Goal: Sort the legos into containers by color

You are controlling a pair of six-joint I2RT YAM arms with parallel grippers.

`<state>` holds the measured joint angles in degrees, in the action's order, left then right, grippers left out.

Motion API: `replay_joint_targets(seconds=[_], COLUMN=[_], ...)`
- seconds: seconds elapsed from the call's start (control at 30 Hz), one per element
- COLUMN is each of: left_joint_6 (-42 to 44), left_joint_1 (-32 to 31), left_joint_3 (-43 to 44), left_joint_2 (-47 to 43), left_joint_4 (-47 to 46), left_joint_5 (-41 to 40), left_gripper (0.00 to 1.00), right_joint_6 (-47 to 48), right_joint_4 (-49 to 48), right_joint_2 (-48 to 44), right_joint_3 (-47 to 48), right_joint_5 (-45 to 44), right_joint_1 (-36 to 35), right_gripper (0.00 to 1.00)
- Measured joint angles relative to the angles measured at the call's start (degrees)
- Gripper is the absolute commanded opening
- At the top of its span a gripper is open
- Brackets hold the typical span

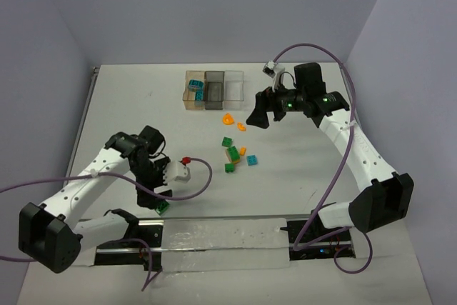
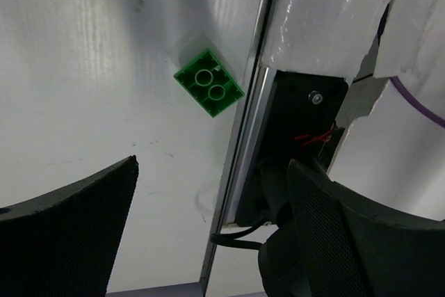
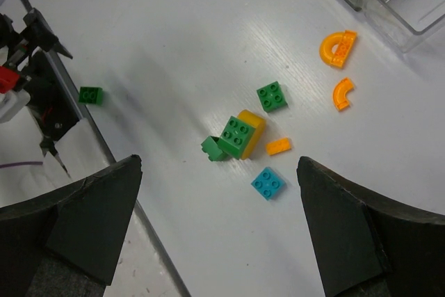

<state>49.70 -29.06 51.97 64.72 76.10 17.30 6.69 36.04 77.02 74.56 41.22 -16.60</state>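
Left gripper (image 2: 208, 234) above stray green brick (image 2: 208, 83)
Both wide-fingered, empty, poised to pick; right gripper (image 3: 219, 227) high beside pile (image 3: 240, 137)

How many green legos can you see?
4 green legos. Three in the middle pile: one alone, one against a yellow brick, one small beside it. The fourth lies by the left gripper. Others may be hidden.

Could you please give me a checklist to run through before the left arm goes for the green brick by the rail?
Left tool open and empty: ok.
Small green two-stud plastic brick centred between its fingers: not ok, lies ahead of them.
Room beside the metal rail: cannot tell, brick sits close to it.
Right tool open, well away from that brick: ok.
Which of the transparent boxes takes green: cannot tell.
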Motion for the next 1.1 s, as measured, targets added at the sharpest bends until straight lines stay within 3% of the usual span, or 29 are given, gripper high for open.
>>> replay_joint_targets(seconds=[0.27,0.6,1.1], left_joint_6=[-2.19,-9.68,-10.58], left_joint_1=[-5.44,-17.07,-22.88], left_joint_3=[-3.69,-9.21,-9.67], left_joint_2=[2.49,6.44,12.66], left_joint_4=[-1.87,-11.18,-14.90], left_joint_5=[-2.74,-8.64,-13.48], left_gripper=[0.93,0.94,0.96], right_joint_6=[0.73,1.59,2.40], right_joint_4=[0.56,0.83,1.47], right_joint_2=[-0.01,-0.01,-0.01], right_joint_3=[-0.02,-0.77,-0.79], right_joint_5=[-1.23,-1.56,-1.80], right_joint_1=[0.00,0.00,0.00], right_gripper=[1.00,1.00,1.00])
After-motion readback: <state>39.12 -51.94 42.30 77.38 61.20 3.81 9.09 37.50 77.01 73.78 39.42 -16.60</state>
